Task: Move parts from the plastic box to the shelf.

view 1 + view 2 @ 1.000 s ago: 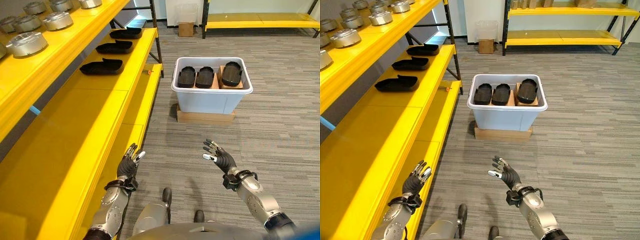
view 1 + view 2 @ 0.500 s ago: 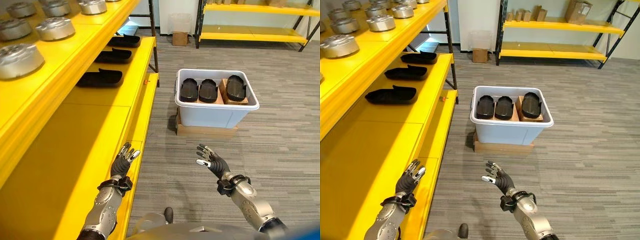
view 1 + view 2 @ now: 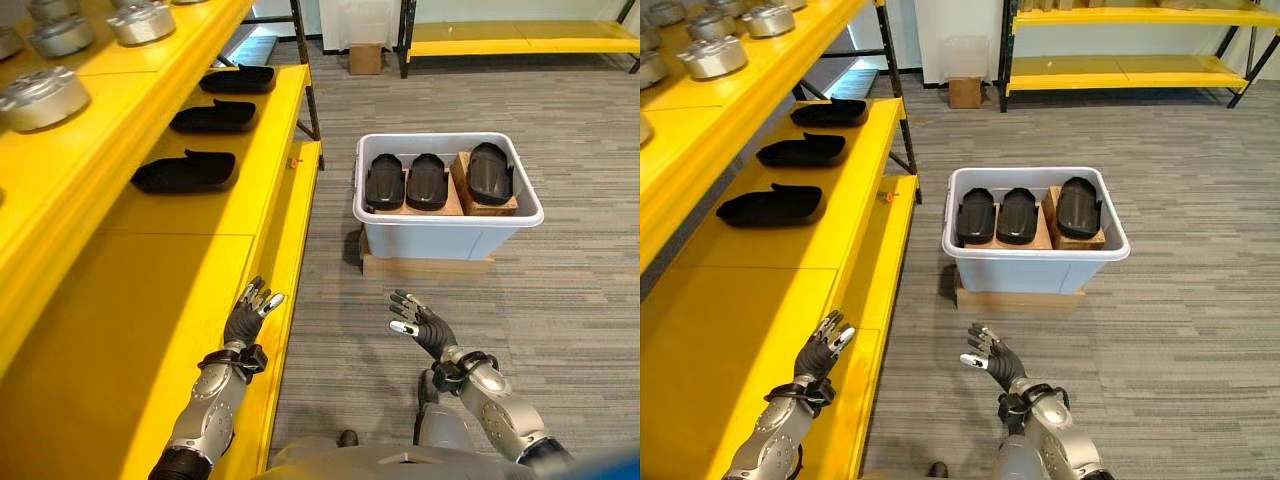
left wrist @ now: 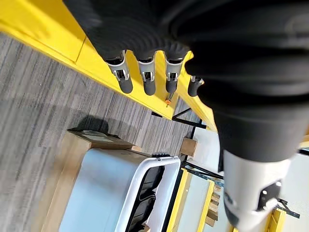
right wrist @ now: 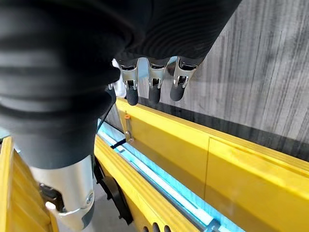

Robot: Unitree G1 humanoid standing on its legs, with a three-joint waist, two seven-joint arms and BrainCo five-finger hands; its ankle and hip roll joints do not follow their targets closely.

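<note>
A pale plastic box (image 3: 447,238) stands on the carpet ahead, on a flat cardboard base (image 3: 425,267). Three black moulded parts (image 3: 428,181) lie side by side in it, the right one raised on a cardboard piece. On the yellow shelf (image 3: 160,260) to my left lie three more black parts (image 3: 184,171) in a row. My left hand (image 3: 249,318) hovers open by the shelf's front edge, holding nothing. My right hand (image 3: 424,324) is open and empty above the carpet, well short of the box. The box (image 4: 104,193) also appears in the left wrist view.
The upper shelf level (image 3: 90,110) carries several round metal parts (image 3: 45,97). A black shelf post (image 3: 305,70) stands behind the box. A small cardboard box (image 3: 363,58) and another yellow rack (image 3: 520,38) sit at the far side. Grey carpet (image 3: 560,280) lies to the right.
The whole picture has shifted, so the camera has moved; the box now sits lower and nearer in view. Both hands stay open and empty in much the same pose.
</note>
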